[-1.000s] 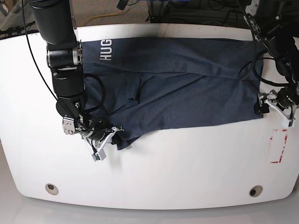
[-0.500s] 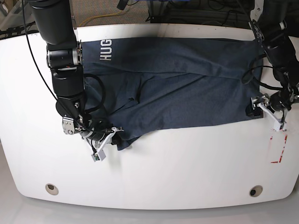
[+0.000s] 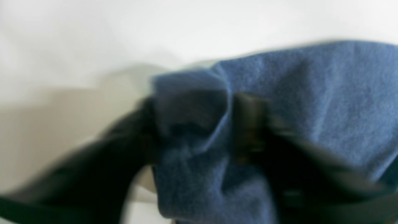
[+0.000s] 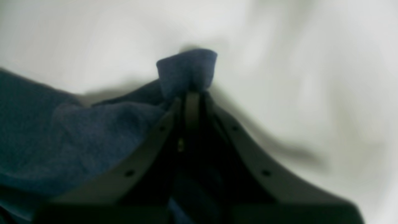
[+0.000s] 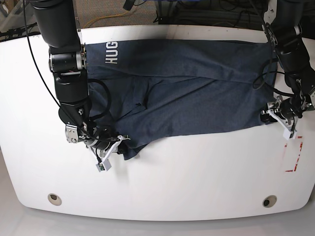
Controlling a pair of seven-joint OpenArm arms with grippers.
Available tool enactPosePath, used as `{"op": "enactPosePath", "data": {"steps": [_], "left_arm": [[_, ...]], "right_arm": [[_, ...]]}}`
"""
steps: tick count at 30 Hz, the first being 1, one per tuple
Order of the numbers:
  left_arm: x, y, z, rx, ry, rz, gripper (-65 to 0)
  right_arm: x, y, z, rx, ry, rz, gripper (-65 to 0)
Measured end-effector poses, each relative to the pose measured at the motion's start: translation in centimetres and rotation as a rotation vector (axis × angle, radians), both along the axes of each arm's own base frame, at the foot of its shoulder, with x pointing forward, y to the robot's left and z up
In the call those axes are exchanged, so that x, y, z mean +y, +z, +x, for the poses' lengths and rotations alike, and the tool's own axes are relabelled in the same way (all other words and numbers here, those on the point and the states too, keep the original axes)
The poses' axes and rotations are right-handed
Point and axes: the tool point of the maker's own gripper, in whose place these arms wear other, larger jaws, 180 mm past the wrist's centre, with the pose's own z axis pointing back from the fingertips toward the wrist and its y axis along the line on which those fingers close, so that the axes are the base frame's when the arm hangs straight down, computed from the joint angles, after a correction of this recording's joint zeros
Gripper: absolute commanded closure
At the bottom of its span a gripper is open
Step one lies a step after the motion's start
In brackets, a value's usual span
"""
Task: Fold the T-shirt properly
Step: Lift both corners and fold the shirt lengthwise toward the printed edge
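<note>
The dark blue T-shirt [image 5: 187, 93] lies spread across the white table [image 5: 197, 172], with white lettering [image 5: 112, 52] at its far left. My right gripper [image 5: 112, 146] is at the shirt's near left corner and is shut on it. In the right wrist view, a small tuft of the T-shirt [image 4: 186, 67] sticks out past the right gripper's [image 4: 191, 93] closed tips. My left gripper [image 5: 276, 115] sits at the shirt's near right corner. The left wrist view is blurred, but it shows a fold of the T-shirt [image 3: 326, 93] bunched between the left gripper's [image 3: 199, 127] dark fingers [image 3: 248, 124].
A red-marked white tag [image 5: 294, 155] lies near the table's right edge, just in front of the left gripper. Two round holes [image 5: 54, 198] [image 5: 269, 201] sit near the front edge. Cables run along the floor behind the table.
My left gripper came down at the shirt's near right corner, and its jaws closed in on the fabric. The right gripper kept its hold and barely moved.
</note>
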Motion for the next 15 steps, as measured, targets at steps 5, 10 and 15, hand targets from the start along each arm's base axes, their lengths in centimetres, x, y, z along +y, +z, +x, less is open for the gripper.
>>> {"op": "enactPosePath", "data": {"steps": [5, 10, 15], "left_arm": [[0.0, -0.2, -0.1, 0.009, -0.002, 0.006, -1.5], [-0.2, 0.0, 0.1, 0.007, -0.014, 0.010, -1.4], [-1.6, 1.2, 1.1, -0.011, -0.104, 0.080, -1.0]], "right_arm": [[-0.7, 0.9, 0.3, -0.029, 0.002, -0.018, 0.0], [-0.6, 3.3, 1.3, -0.084, 0.033, -0.048, 0.0], [-0.5, 4.8, 1.2, -0.104, 0.067, -0.081, 0.0]]}}
